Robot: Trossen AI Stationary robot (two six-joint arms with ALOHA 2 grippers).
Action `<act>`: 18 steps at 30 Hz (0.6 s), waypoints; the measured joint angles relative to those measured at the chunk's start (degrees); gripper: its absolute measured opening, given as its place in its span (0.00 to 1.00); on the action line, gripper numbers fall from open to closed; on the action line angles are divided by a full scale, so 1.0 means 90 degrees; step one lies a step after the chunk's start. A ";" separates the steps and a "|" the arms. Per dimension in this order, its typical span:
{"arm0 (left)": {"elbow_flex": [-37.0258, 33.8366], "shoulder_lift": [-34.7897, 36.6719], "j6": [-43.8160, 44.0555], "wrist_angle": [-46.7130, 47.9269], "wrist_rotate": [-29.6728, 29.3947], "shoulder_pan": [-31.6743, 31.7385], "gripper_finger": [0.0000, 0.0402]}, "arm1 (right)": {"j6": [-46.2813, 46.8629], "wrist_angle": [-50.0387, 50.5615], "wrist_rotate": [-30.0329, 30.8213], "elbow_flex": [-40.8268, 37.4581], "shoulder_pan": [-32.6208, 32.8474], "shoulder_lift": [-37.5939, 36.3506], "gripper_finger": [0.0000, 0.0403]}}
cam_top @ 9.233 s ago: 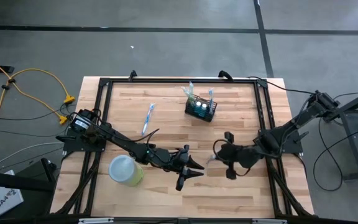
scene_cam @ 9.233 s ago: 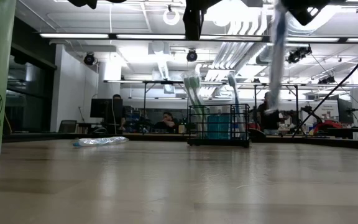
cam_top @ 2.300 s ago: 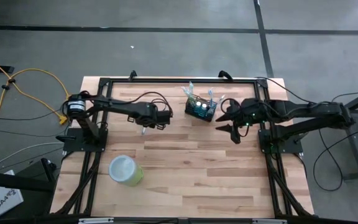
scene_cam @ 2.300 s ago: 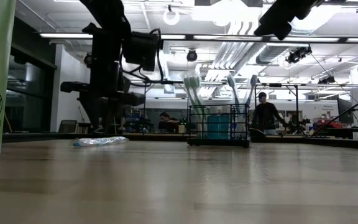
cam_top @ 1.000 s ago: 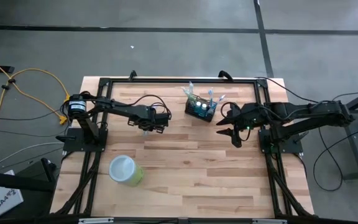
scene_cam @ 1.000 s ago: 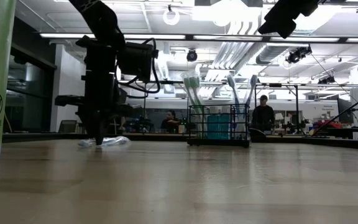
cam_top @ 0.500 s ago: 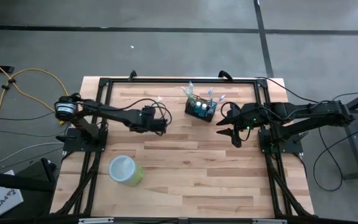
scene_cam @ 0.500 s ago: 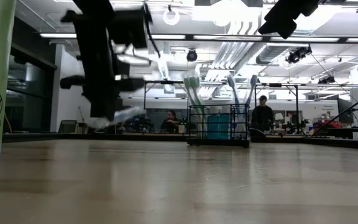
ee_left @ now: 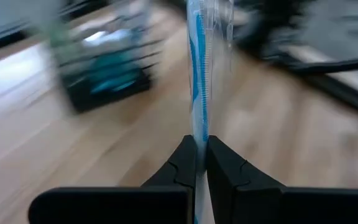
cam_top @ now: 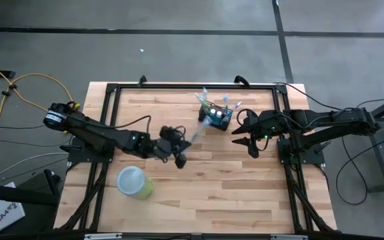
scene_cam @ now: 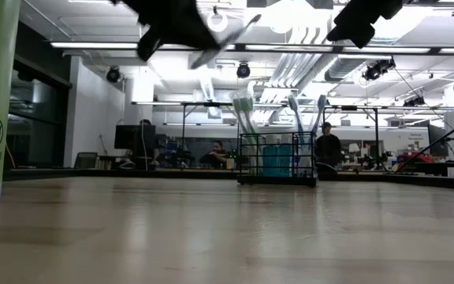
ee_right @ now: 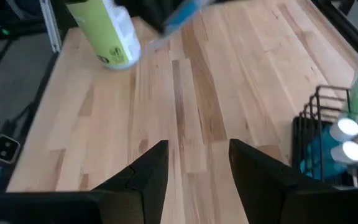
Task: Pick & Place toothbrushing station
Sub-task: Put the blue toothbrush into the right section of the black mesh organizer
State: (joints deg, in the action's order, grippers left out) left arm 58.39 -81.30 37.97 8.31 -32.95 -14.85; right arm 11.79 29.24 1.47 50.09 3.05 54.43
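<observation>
I am looking down on a light wooden plank table [cam_top: 199, 193] bordered by a black metal frame [cam_top: 112, 90]. Two things rest directly on its surface. A small black wire-mesh basket [cam_top: 216, 118] stands near the far edge, a little right of centre, with toothbrush heads poking up out of it. A light-green round cup [cam_top: 135, 183] lies on the near left part, well apart from the basket.

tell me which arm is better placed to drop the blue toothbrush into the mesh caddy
Left. The left gripper is shut on the blue toothbrush, lifted off the table, pointing toward the caddy. The right gripper waits open and empty beside the caddy.
</observation>
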 joint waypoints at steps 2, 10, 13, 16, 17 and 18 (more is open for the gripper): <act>0.0005 -0.0027 -0.0420 -0.0521 0.0330 -0.0067 0.02 | 0.0000 -0.0125 -0.0029 0.0001 0.0000 0.0000 0.40; 0.0002 -0.0221 -0.1104 -0.1437 0.1594 -0.0061 0.02 | -0.0412 -0.0880 -0.0213 0.0002 0.0458 0.0000 0.40; 0.0000 -0.0323 -0.1562 -0.2088 0.2348 -0.0061 0.02 | -0.0611 -0.1061 -0.0196 0.0002 0.0724 0.0000 0.40; 0.0000 -0.0383 -0.1960 -0.2793 0.3242 -0.0047 0.01 | -0.0668 -0.1105 -0.0182 0.0007 0.0987 -0.0001 0.40; 0.0000 -0.0391 -0.2067 -0.2949 0.3469 -0.0033 0.01 | -0.0686 -0.1120 -0.0182 0.0007 0.1073 -0.0002 0.40; 0.0000 -0.0414 -0.2159 -0.3116 0.3724 -0.0028 0.01 | -0.0742 -0.1141 -0.0182 0.0007 0.1165 -0.0002 0.40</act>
State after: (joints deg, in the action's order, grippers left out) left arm 58.39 -85.02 18.54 -19.73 0.57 -15.10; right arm 5.11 18.97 -0.16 50.15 13.54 54.42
